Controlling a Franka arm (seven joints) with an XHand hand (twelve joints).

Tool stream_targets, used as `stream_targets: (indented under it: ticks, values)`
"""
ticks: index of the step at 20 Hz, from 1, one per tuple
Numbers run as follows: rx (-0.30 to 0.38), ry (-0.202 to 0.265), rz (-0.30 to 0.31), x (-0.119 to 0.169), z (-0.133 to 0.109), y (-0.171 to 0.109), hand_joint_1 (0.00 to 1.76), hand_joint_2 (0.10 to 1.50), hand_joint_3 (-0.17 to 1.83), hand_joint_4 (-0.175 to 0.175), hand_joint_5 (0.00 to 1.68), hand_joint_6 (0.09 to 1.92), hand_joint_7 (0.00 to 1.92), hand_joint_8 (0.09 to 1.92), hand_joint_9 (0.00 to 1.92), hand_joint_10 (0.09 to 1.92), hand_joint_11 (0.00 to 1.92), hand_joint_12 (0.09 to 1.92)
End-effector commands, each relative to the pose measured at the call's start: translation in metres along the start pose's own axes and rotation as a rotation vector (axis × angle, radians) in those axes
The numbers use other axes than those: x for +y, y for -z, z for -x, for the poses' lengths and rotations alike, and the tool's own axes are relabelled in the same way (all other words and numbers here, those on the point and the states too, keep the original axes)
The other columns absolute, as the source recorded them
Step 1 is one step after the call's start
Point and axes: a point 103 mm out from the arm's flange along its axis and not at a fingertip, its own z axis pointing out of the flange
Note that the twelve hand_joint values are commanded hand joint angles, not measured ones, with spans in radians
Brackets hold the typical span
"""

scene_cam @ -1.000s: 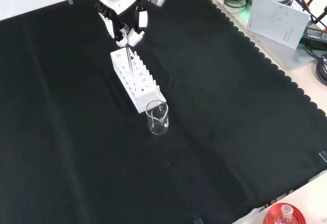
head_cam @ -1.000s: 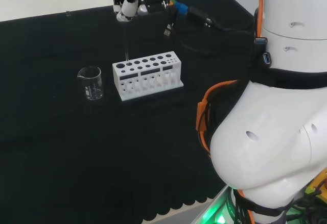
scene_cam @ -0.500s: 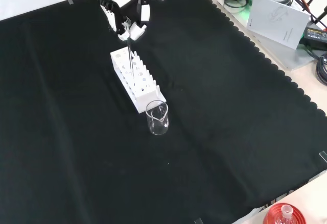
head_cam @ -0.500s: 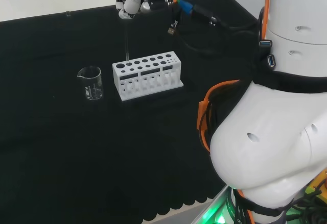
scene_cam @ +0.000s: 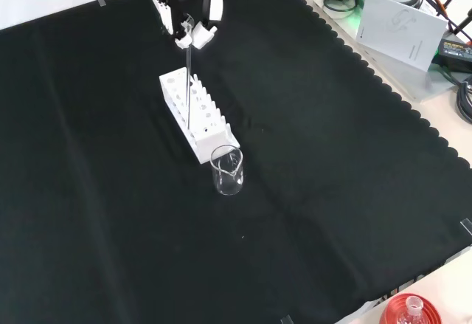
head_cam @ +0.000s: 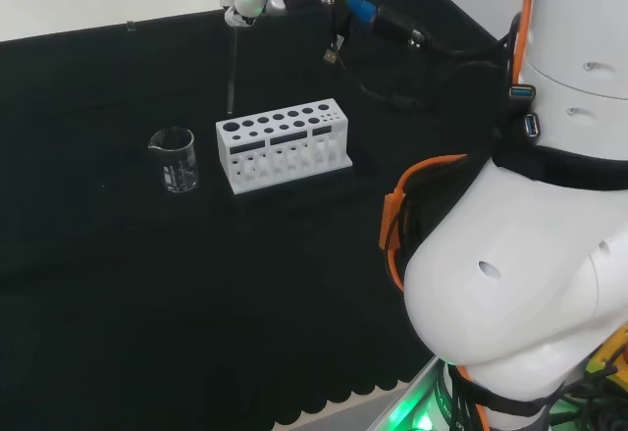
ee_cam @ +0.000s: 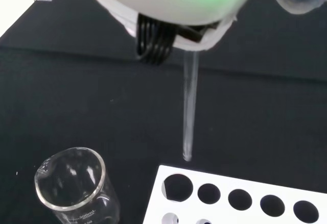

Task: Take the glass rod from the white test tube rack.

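One black cloth (scene_cam: 332, 191), white rack (scene_cam: 193, 114), beaker (scene_cam: 228, 170), papers (scene_cam: 402, 26).

white rack (head_cam: 283, 143), clear glass rod (ee_cam: 189, 106), clear beaker (scene_cam: 228, 170), black cloth (scene_cam: 332, 191)

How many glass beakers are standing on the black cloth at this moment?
1. The beaker stands on the cloth left of the white test tube rack in the head view, and in front of the rack's near end in the front view. Other clear ware could go unseen.

Small white print on the beaker (ee_cam: 76, 193), low on its wall. Too small to read. White sheet (scene_cam: 402, 25), far beyond the beaker: print illegible.
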Motion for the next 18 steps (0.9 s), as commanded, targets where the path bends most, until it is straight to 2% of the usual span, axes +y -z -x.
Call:
stream_targets:
  ticks: [1, 2, 3, 4, 8, 9, 10, 11, 12, 13, 18]
  values:
    - [0.014, 0.009, 0.023, -0.023, -0.004, 0.003, 1.32, 0.58, 0.74, -0.175, 1.32, 0.59, 1.39, 0.54, 1.76, 0.31, 1.65, 0.45]
    - [0.002, 0.011, 0.023, -0.024, -0.006, 0.005, 1.33, 0.58, 0.74, -0.175, 1.32, 0.59, 1.39, 0.54, 1.76, 0.31, 1.65, 0.45]
    - [-0.040, -0.050, -0.001, -0.025, -0.007, 0.008, 1.33, 0.58, 0.74, -0.175, 1.32, 0.59, 1.39, 0.54, 1.76, 0.31, 1.65, 0.45]
    - [-0.059, -0.058, -0.007, -0.024, -0.011, 0.011, 1.33, 0.58, 0.74, -0.175, 1.32, 0.59, 1.39, 0.54, 1.76, 0.31, 1.65, 0.45]
    - [-0.066, -0.028, 0.009, -0.018, -0.037, 0.016, 1.33, 0.58, 0.75, -0.175, 1.32, 0.58, 1.39, 0.54, 1.76, 0.31, 1.65, 0.45]
    - [-0.042, -0.002, 0.031, -0.025, -0.031, 0.015, 1.33, 0.58, 0.75, -0.175, 1.32, 0.58, 1.39, 0.54, 1.76, 0.31, 1.65, 0.45]
    - [-0.036, 0.008, 0.039, -0.027, -0.033, 0.016, 1.33, 0.58, 0.75, -0.175, 1.32, 0.58, 1.39, 0.54, 1.76, 0.31, 1.65, 0.45]
    - [-0.036, 0.025, 0.038, -0.030, -0.024, 0.017, 1.33, 0.58, 0.75, -0.175, 1.32, 0.58, 1.39, 0.54, 1.76, 0.31, 1.65, 0.45]
    - [-0.036, 0.032, 0.039, -0.031, -0.024, 0.018, 1.33, 0.58, 0.75, -0.175, 1.32, 0.58, 1.39, 0.54, 1.76, 0.31, 1.65, 0.45]
    - [-0.015, 0.024, 0.050, -0.034, -0.010, 0.019, 1.33, 0.58, 0.75, -0.175, 1.32, 0.58, 1.39, 0.54, 1.76, 0.31, 1.65, 0.45]
    - [-0.006, 0.039, 0.055, -0.039, -0.008, 0.023, 1.33, 0.58, 0.75, -0.175, 1.32, 0.58, 1.39, 0.54, 1.76, 0.31, 1.65, 0.46]
